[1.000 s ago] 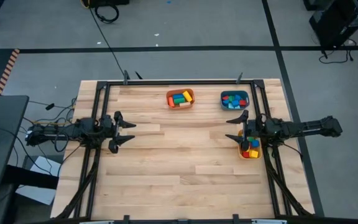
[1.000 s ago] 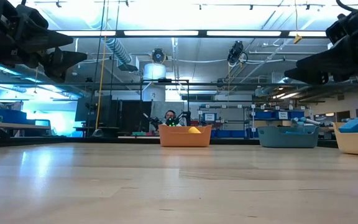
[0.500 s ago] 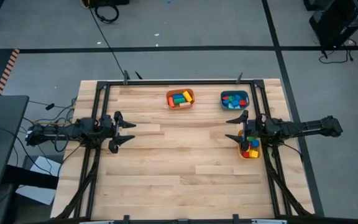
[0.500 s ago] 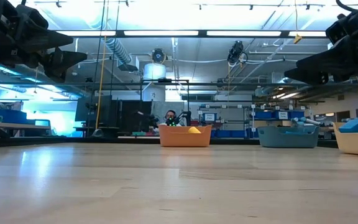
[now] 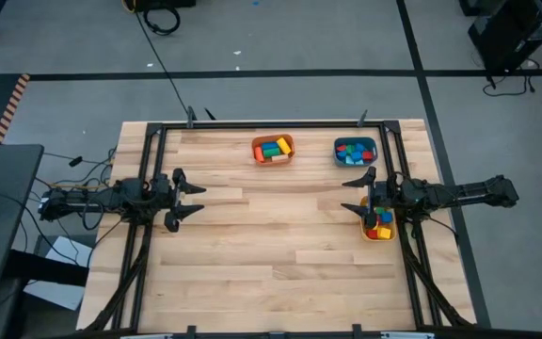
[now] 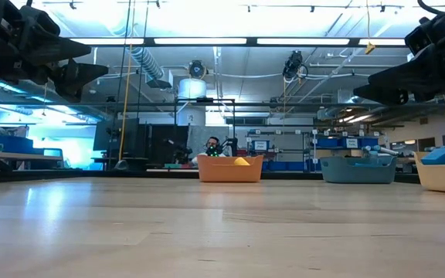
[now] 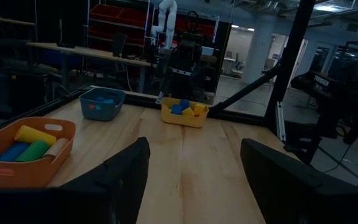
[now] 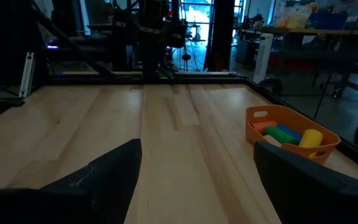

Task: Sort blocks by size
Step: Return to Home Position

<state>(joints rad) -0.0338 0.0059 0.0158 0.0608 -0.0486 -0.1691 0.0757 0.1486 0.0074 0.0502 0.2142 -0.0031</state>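
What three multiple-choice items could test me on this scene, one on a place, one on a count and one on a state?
1. Where is the yellow bin? A: under the right arm. B: beside the left arm. C: in the middle.
2. How many bins stand on the table? A: two. B: three. C: four.
3. How are the left gripper and right gripper? A: both open, empty. B: both shut. C: each shut on a block.
1 A: the high view shows it below that arm. 2 B: orange bin, blue bin, yellow bin. 3 A: each wrist view shows a wide, empty gap.
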